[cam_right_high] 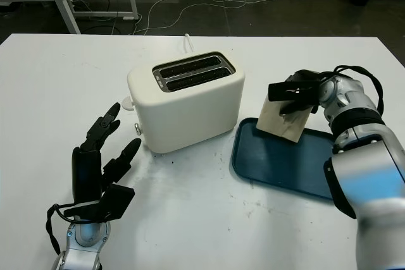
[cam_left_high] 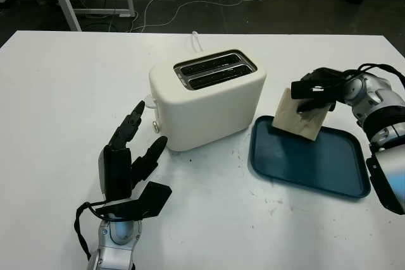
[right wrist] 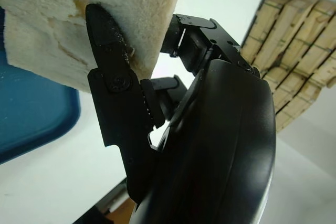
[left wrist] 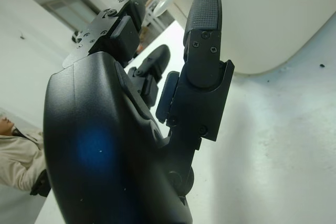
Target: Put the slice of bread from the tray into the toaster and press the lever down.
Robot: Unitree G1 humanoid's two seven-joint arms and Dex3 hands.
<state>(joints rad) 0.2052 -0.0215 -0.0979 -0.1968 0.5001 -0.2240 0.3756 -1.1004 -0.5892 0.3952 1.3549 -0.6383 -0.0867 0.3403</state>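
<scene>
A cream two-slot toaster (cam_left_high: 205, 99) stands mid-table, its lever (cam_left_high: 154, 126) on the end facing the left hand. To its right lies a dark teal tray (cam_left_high: 310, 159). My right hand (cam_left_high: 314, 92) is shut on the slice of bread (cam_left_high: 301, 118), holding it tilted over the tray's far-left corner; in the right wrist view a finger (right wrist: 113, 72) presses into the bread (right wrist: 63, 19). My left hand (cam_left_high: 130, 156) is open, standing just left of the toaster's lever end without touching it.
The white table (cam_left_high: 63, 93) has free room to the left and in front. A white cable (cam_left_high: 197, 41) runs off behind the toaster. Beyond the table are a desk, floor cables and wooden pallets.
</scene>
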